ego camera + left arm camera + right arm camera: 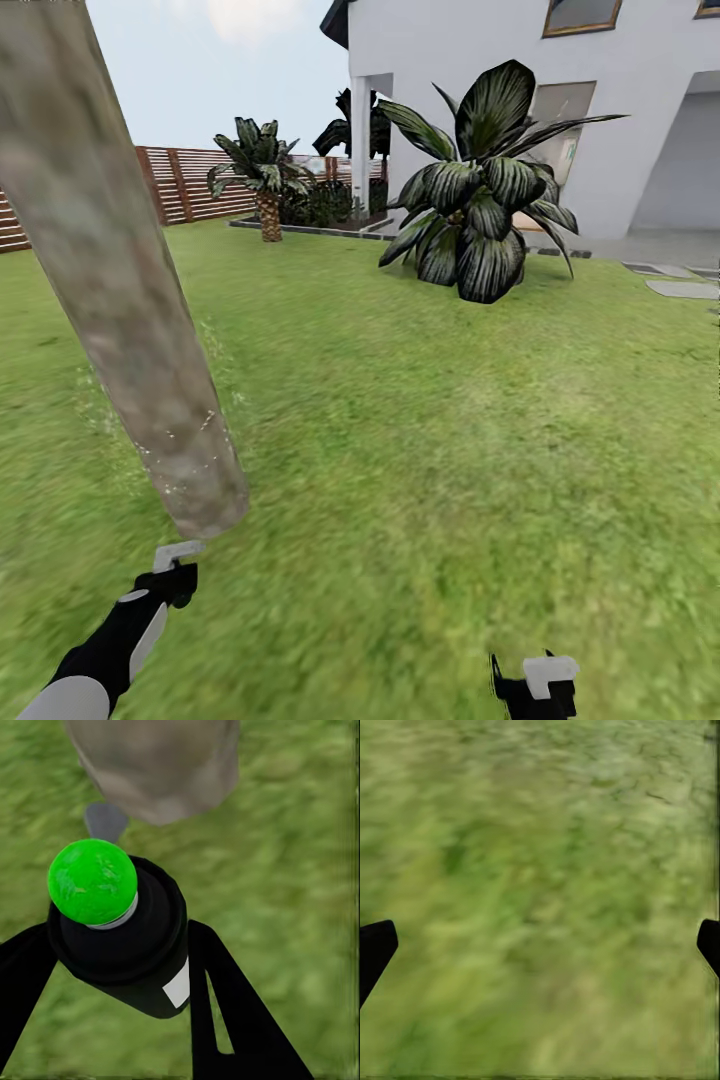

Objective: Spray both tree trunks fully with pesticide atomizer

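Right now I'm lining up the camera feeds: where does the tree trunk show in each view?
Head view: the trunk slants down the left side, its foot just above the left gripper.
Left wrist view: the trunk's foot sits at the top, beyond the atomizer held in the jaws.
Right wrist view: not in it.
Shared landmark: the grass.

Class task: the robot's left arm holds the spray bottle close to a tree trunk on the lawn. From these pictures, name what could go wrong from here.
1. The left end effector holds the black pesticide atomizer with the green ball top very near the mottled grey-brown tree trunk; moving forward may bump it.
2. White pesticide specks show low on the trunk, so higher bark may stay uncovered.
3. The right end effector is open over the green grass, offering no support if the bottle slips.
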